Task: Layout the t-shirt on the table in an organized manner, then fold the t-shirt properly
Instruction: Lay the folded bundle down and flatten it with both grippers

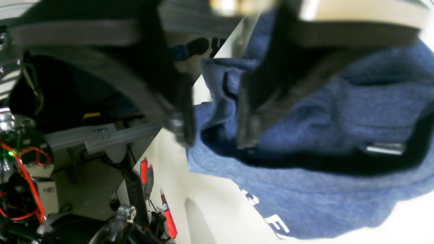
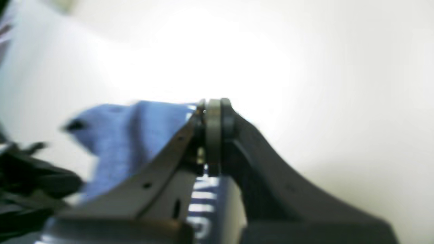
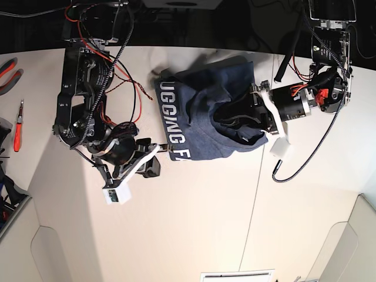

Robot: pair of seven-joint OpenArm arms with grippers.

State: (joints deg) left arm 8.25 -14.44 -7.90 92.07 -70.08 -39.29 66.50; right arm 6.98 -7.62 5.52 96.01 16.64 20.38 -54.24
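The navy t-shirt [image 3: 200,111] lies bunched and partly doubled over at the far middle of the off-white table [image 3: 205,223], with white lettering along its left edge. My left gripper [image 3: 233,120] reaches into its rumpled middle. In the left wrist view the jaws of the left gripper [image 1: 215,139] stand open, with a raised fold of the t-shirt [image 1: 339,112] between them. My right gripper [image 3: 160,159] is at the shirt's near-left hem corner. The right wrist view shows the right gripper [image 2: 213,112] shut and empty above the t-shirt [image 2: 135,135], with lettered cloth beyond its fingers.
Red-handled pliers [image 3: 7,70] and a red screwdriver [image 3: 19,132] lie at the table's left edge. A thin dark seam [image 3: 255,194] runs down the tabletop. A black cable [image 3: 294,170] loops from the left arm onto the table.
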